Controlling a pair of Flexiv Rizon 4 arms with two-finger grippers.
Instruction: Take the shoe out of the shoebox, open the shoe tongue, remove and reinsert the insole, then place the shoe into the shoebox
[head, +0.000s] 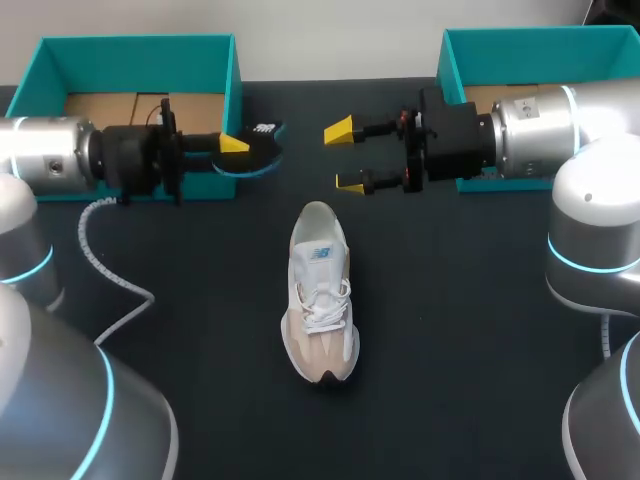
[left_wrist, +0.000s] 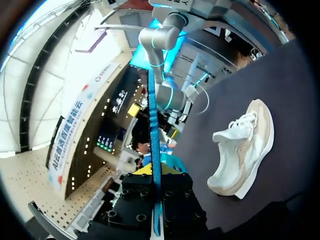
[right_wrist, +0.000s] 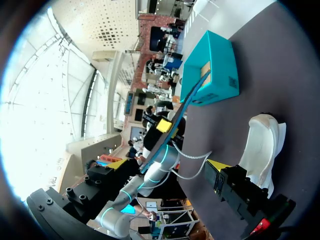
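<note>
Shoe: a white and beige shoe (head: 322, 300) (left_wrist: 245, 150) stands on its sole in the middle of the dark counter (head: 450, 350), outside both boxes, with its heel opening towards them and its toe pointing away from them
Insole: the insole (head: 262, 150) (left_wrist: 153, 115) is out of the shoe and off the counter, beyond the shoe's heel and to its left, just in front of the left teal box
Left end effector: the left end effector (head: 235, 150) is closed on the middle of one side edge of the insole, which its own wrist view shows edge-on as a thin blue strip running out between the fingers
Right end effector: the right end effector (head: 345, 156) hangs beyond the shoe's heel and slightly to its right, its yellow tips spread wide with nothing between them, near the insole but apart from it
Left teal box: the left teal box (head: 135, 42) sits far left of the shoe, with only brown card showing inside
Right teal box: the right teal box (head: 540, 40) sits far right of the shoe, with brown card inside, partly hidden by the right arm
</note>
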